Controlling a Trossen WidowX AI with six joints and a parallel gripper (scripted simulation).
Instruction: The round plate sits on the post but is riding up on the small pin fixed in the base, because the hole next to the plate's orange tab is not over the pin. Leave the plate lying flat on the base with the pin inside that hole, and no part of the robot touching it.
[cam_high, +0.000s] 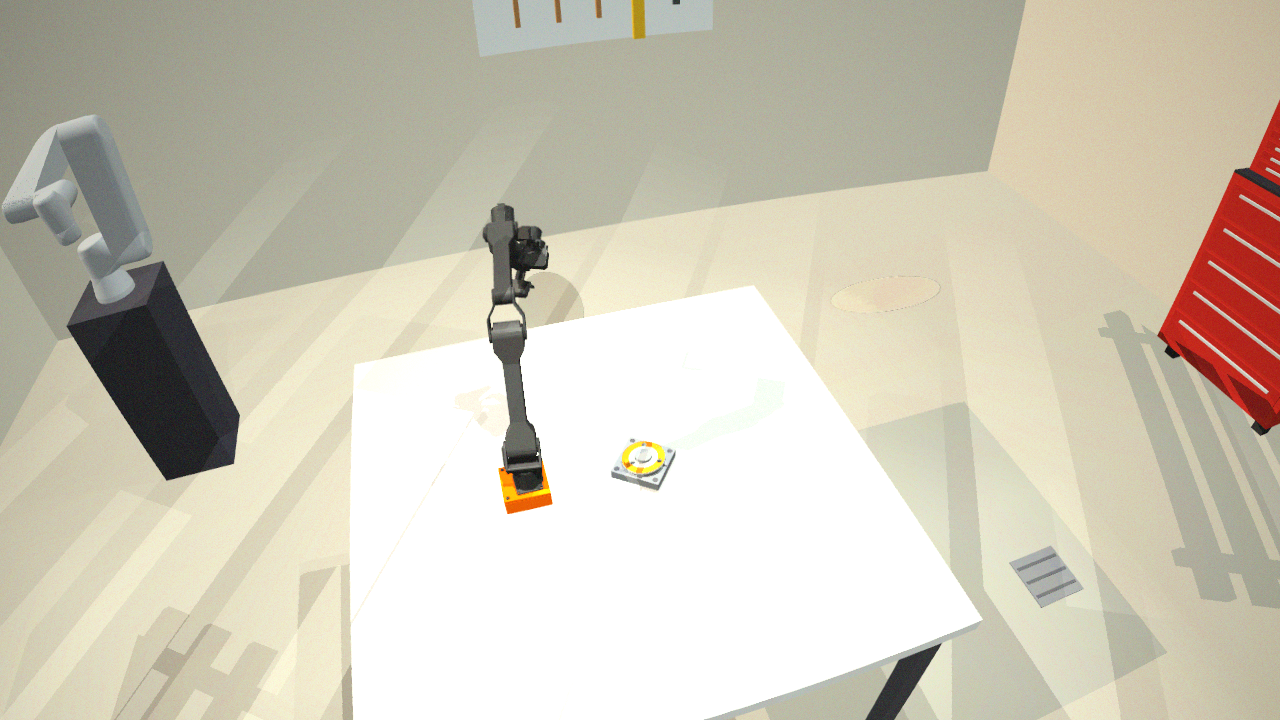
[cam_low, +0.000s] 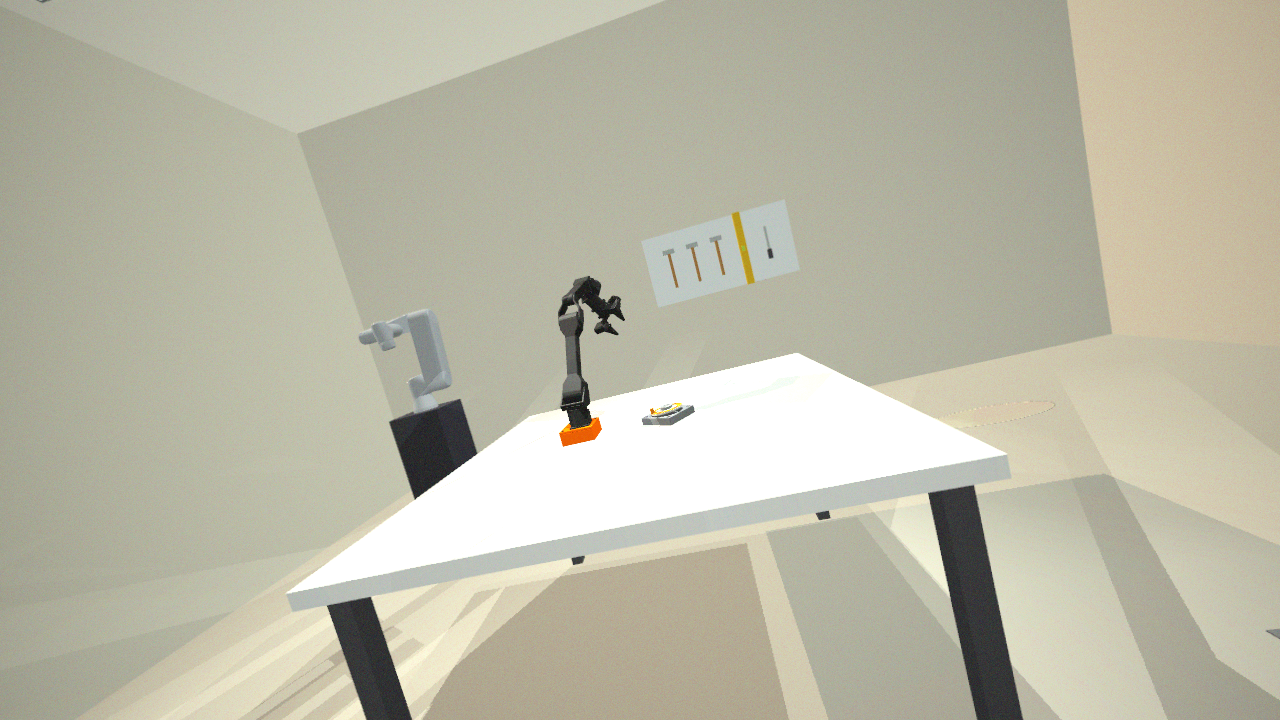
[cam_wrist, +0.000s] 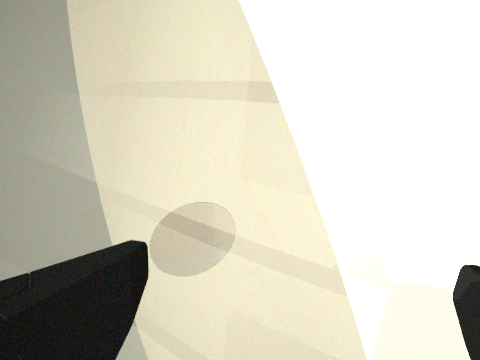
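Observation:
The round plate (cam_high: 625, 454) (cam_low: 666, 411), yellow with a pale middle, sits around the post (cam_high: 643, 454) on the square grey base (cam_high: 637, 481) (cam_low: 684, 414), right of the arm. Orange marks show on the plate. An orange bit stands up at its left side in the exterior view, and the plate looks slightly tilted there. The pin and the hole by the tab are too small to make out. My gripper (cam_low: 620, 326) (cam_wrist: 310, 275) is open and empty, high above the table and well away from the plate. The plate is out of the wrist view.
The arm's orange mount (cam_high: 528, 502) (cam_low: 580, 435) stands on the white table (cam_high: 680, 573) (cam_low: 662, 483), left of the base. A grey arm on a dark pedestal (cam_high: 161, 385) stands beyond the table's left side. A red tool cabinet (cam_high: 1226, 295) stands far right.

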